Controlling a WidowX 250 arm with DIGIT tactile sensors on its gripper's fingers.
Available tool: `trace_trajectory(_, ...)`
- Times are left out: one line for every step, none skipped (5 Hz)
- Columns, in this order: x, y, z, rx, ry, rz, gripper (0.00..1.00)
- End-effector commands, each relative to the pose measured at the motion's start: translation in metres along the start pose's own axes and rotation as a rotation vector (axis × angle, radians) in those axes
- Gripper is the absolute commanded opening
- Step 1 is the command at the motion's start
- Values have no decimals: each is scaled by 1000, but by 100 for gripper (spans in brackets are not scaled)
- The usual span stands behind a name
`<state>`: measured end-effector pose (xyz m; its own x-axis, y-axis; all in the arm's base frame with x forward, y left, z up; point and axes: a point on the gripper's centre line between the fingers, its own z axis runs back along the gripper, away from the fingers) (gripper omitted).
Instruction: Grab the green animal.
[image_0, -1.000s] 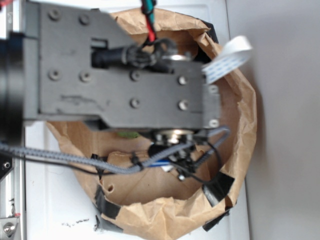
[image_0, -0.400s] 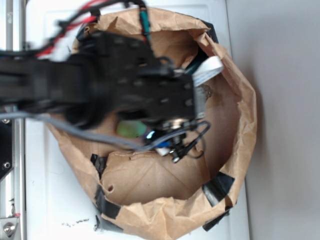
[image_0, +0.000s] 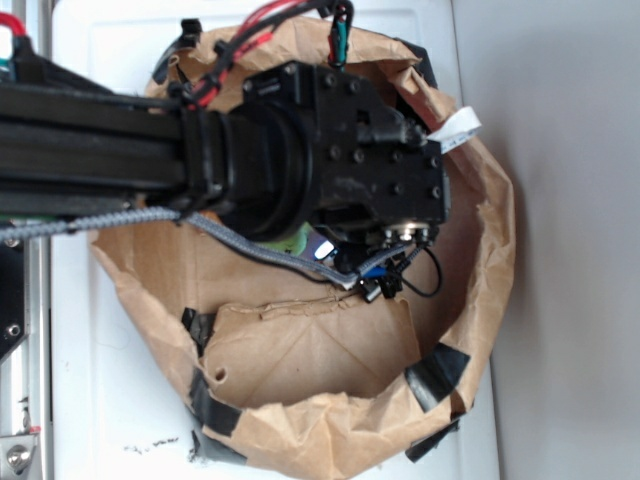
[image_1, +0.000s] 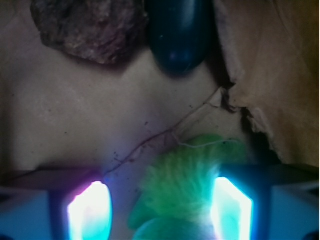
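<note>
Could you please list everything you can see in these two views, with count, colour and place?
green animal: one, fuzzy lime green, low in the wrist view between the two lit fingers, nearer the right one; a green sliver shows under the arm in the exterior view.
dark glossy piece: one, dark blue-green, top centre of the wrist view.
rough lump: one, brownish-purple, top left of the wrist view, beside the dark glossy piece.
paper bag: one, brown, rolled open on the white surface, ringing the arm.
tape patches: several, black, along the paper bag's rim.
white surface: one, under the paper bag.
end effector: one, black body, fingers glowing cyan, open around the green animal, inside the paper bag.
</note>
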<state>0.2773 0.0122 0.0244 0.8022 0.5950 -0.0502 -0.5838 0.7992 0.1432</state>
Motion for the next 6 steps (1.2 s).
trace_trajectory(8, 7, 17, -48, -145, -5, 0)
trace_trajectory(8, 5, 15, -57, -152, -19, 0)
trace_trajectory(6, 5, 15, -62, -164, -24, 0)
trace_trajectory(1, 3, 26, -101, -153, -50, 0)
trace_trajectory(-13, 0, 72, -179, -143, -99, 0)
trace_trajectory(-34, -1, 97, -277, -217, -146, 0)
